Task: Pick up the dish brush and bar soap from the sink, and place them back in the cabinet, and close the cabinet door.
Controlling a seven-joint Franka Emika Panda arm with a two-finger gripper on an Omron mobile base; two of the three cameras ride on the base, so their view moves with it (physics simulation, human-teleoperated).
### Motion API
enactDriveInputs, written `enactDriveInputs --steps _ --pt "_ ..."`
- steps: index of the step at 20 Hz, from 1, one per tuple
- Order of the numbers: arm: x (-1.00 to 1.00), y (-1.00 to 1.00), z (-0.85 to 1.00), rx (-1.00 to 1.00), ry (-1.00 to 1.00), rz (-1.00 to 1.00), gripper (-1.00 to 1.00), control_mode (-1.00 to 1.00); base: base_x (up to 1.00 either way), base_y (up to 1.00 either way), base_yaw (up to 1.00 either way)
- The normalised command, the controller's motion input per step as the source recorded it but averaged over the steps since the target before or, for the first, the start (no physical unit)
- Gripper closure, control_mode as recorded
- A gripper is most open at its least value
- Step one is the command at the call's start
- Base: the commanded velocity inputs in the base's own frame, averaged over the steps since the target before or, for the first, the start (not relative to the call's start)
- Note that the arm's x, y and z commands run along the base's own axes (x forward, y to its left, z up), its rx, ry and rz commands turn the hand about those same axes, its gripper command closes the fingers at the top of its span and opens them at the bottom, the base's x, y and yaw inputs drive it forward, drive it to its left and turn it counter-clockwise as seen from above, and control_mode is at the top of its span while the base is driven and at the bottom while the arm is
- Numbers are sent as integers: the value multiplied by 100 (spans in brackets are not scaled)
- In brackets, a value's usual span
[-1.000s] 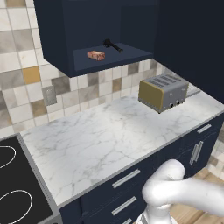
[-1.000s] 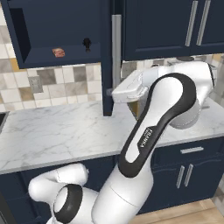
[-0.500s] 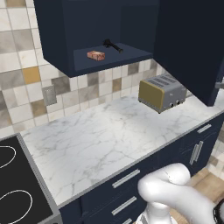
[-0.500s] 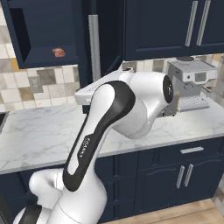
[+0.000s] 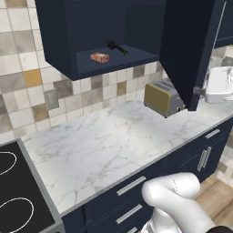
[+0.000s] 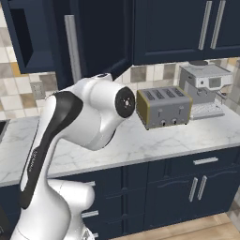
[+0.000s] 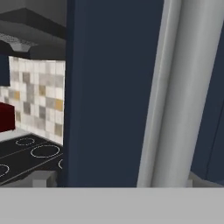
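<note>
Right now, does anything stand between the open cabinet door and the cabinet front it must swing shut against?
Nothing visible does. The cabinet door stands partly open; the bar soap and dish brush lie back on the shelf, clear of the cabinet front.

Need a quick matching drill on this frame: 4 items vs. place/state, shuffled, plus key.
Items:
1. bar soap
2. dish brush
3. cabinet door
4. toaster

Place or state:
A. swung partway open
B. on the marble counter
C. front left of the cabinet shelf
D. further back on the shelf, right of the soap

Pairs: 1-C, 2-D, 3-A, 4-B
</note>
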Motion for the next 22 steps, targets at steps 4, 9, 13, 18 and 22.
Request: enactDriveInputs --steps 4,9,13,18,22 --pt "0 75 -14 0 0 -1 -100 -100 0 0 0" --pt "0 68 -9 1 0 0 -100 -100 0 0 0" --pt "6 61 -4 3 0 0 -100 -100 0 0 0" --pt "27 48 -6 5 0 7 -100 -100 0 0 0" --pt "35 39 -5 7 0 10 -100 -100 0 0 0"
